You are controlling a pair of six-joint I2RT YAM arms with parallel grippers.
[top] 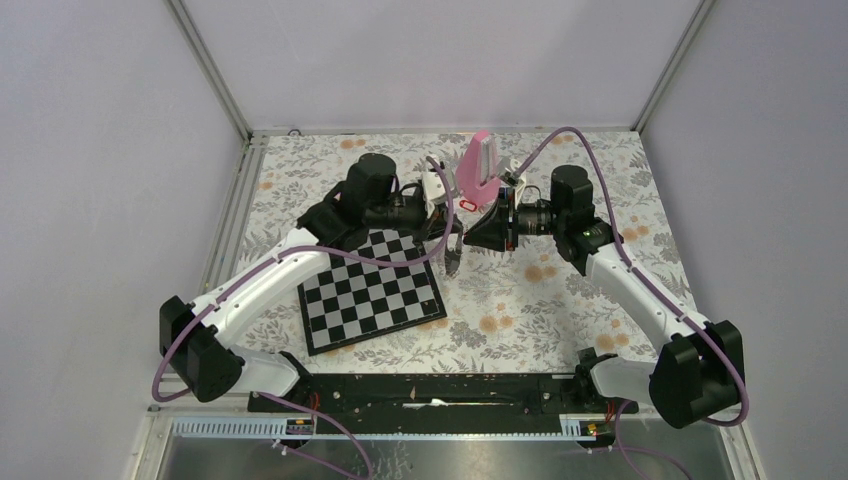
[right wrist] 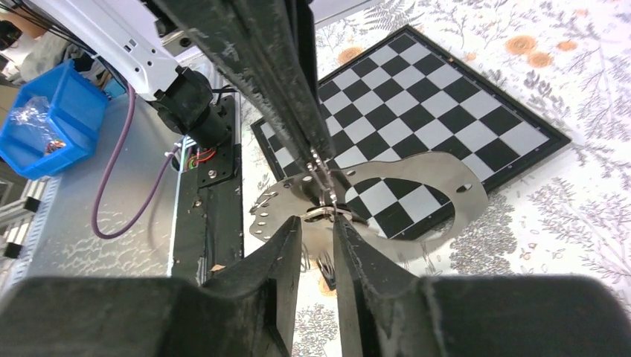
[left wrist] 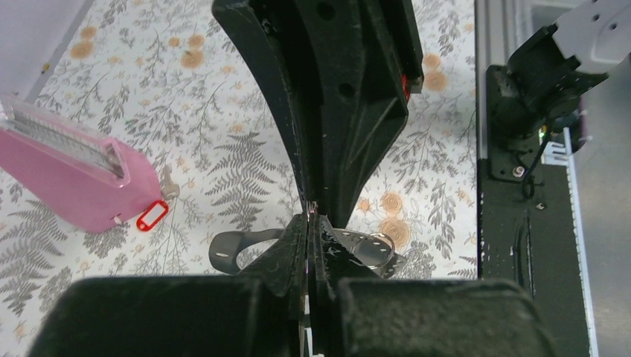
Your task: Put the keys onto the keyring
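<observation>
Lilac walls [top: 90,150] around a busy floral tablecloth [top: 560,310], with a chessboard [top: 370,290] and a pink metronome [top: 478,165] on it, so tiny stuff hides easily. The left gripper [left wrist: 309,223] is pinched tight on the keyring [right wrist: 450,175] mid-air over the cloth, and the right gripper [right wrist: 318,227] has its jaws cracked a sliver at the loop's edge. Worry imo: that floppy loop could twist or slip out, and the red key [left wrist: 152,216] tag isn't on it, it lies by the metronome's foot.

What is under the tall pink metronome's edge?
A red plastic key tag with a white label lies at its lower corner on the floral tablecloth. A thin silver metal key pokes out beside it; the pink metronome covers that key's other end and anything further underneath.
</observation>
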